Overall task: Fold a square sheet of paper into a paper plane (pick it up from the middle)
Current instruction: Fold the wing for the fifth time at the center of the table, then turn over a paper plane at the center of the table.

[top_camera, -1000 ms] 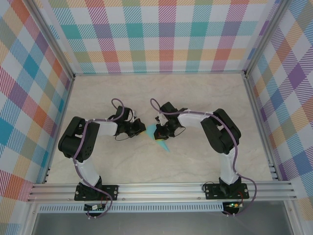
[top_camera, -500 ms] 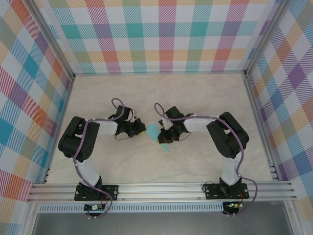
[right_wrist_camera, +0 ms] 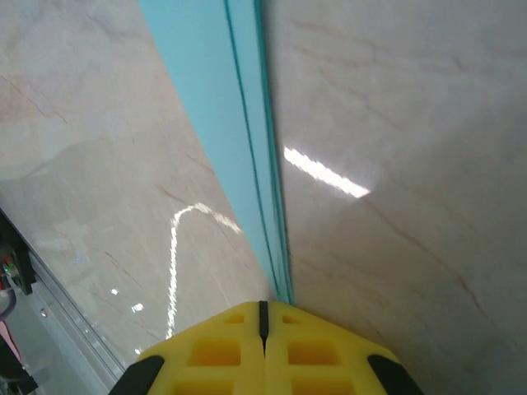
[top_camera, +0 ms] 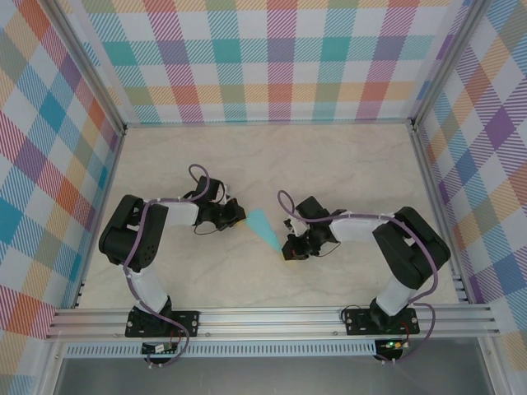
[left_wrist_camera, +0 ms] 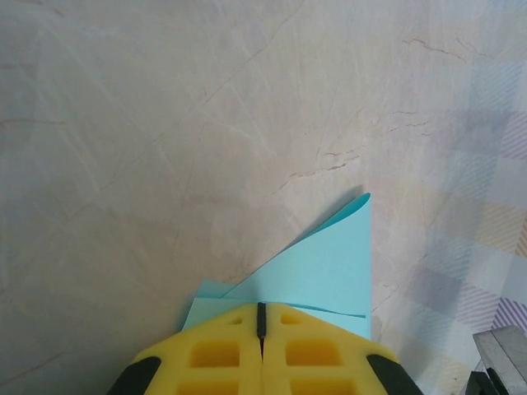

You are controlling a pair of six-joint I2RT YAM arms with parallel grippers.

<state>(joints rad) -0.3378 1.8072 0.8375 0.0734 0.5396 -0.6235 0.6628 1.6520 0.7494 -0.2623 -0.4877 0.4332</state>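
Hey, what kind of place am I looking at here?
Probably a robot lab test cell: left arm and right arm bolted to an aluminium frame, marble-look table, plaid walls.

the paper plane is plain turquoise, with a darker line along its crease in the right wrist view. the table is cream, marbled with thin brown veins. the walls carry a pastel check of teal, purple, orange, yellow, pink and green bands on white. the left gripper and the right gripper are black, with bright yellow fingers split by a black seam. the left arm and the right arm have black joints and white links, each with a purple cable. the near frame rail is silver.
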